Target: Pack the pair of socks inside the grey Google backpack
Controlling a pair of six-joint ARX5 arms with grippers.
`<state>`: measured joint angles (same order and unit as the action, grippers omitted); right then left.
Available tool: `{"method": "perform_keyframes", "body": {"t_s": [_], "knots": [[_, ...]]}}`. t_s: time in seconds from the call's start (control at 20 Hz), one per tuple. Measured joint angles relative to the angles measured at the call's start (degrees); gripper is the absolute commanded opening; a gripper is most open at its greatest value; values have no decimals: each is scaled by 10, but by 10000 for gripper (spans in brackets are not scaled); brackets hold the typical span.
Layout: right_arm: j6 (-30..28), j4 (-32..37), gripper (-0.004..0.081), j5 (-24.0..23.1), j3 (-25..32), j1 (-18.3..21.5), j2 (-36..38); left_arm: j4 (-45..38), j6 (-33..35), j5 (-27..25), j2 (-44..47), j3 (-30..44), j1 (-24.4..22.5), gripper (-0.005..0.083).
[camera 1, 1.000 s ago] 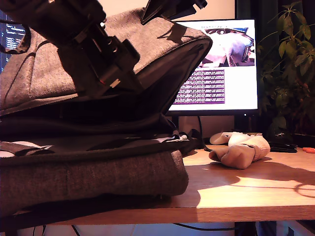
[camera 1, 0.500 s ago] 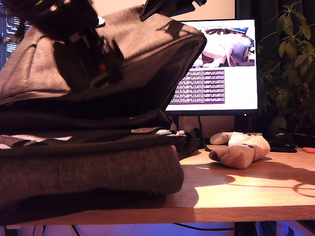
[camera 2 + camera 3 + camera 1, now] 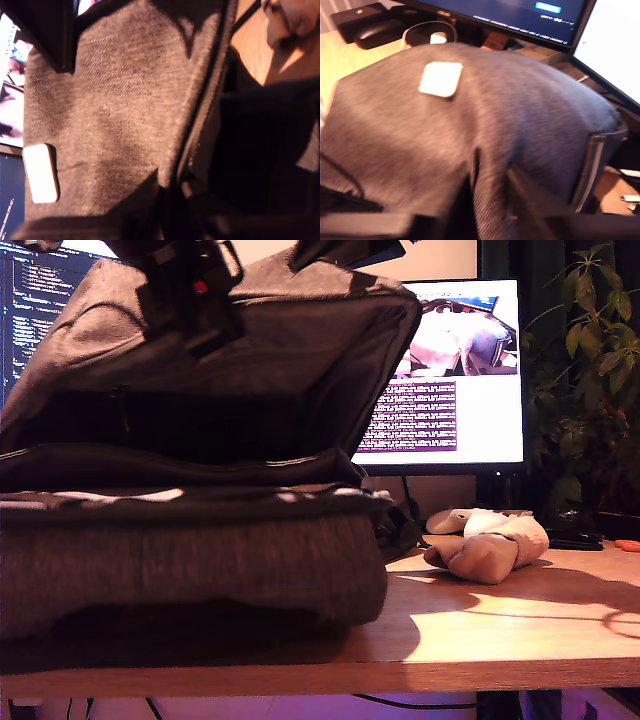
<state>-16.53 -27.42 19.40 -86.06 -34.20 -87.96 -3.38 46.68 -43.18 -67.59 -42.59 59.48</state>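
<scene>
Centrally, the grey Google backpack (image 3: pixel 190 540) rests on the bench (image 3: pixel 500 630), its upper flap raised off the lower body; my second pincer (image 3: pixel 487 200) is clamped on a pinched fold of that flap's grey fabric, while my first pincer (image 3: pixel 165 200) sits at the flap's zip edge, its closure not discernible. Elsewhere, the pair of socks (image 3: pixel 488 548) lies on the bench at roughly 4 o'clock from the raised flap in the exterior view, well apart from both pincers and just in front of a monitor (image 3: pixel 450 370).
</scene>
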Motion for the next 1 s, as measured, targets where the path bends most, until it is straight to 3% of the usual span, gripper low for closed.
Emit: {"method": "perform_keyframes", "body": {"t_s": [0.4, 0.6, 0.7, 0.85, 1.0], "knots": [[-2, -74, 479, 9, -5, 0, 8, 26, -17, 1, 0, 0, -1, -24], [0, -121, 479, 10, -5, 10, 56, 30, -17, 3, 8, 0, -2, -24], [0, -145, 479, -16, -5, 35, 93, 40, -17, 5, 23, 0, -4, -24], [15, -190, 479, -50, -16, 106, 119, 54, -17, 6, 53, 0, -4, -24], [88, -210, 479, -108, -16, 157, 102, 57, -17, 12, 81, 0, -5, -24]]}}
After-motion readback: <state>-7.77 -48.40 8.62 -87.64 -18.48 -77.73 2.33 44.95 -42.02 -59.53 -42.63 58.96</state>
